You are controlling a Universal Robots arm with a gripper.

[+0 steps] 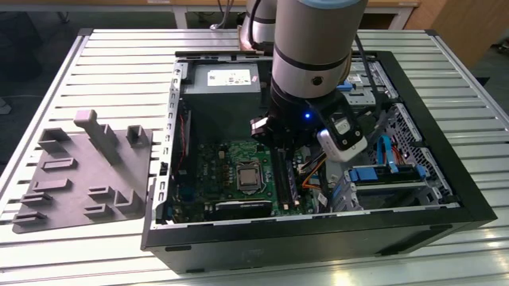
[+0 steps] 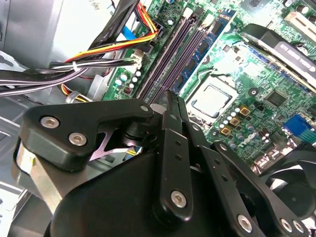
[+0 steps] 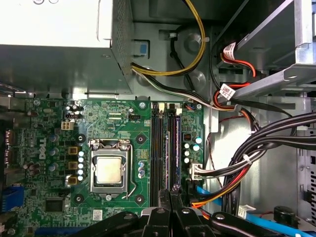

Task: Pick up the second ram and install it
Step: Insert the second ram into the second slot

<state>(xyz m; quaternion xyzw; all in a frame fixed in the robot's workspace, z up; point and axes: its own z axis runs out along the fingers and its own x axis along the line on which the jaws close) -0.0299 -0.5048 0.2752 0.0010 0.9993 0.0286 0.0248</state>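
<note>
"Where's the second ram (image 3: pixel 177 143)?"

"Upright among the motherboard sockets (image 3: pixel 157 148), I think, lengthwise straight out from the gripper (image 3: pixel 170 205) just above it."

"Gripper?"

"Clenched, nothing between its fingers."

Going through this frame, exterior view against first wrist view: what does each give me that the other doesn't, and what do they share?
Exterior view: the grey moulded plastic tray with upright posts lies on the slatted metal table, on the exterior view's left of the open black computer case. The silver arm reaches down into the case.

First wrist view: the black gripper, fingers together, is at one end of the sockets, and there is a looping yellow cable.

Shared: the green motherboard, its square silver processor and the long dark memory sockets.
</note>
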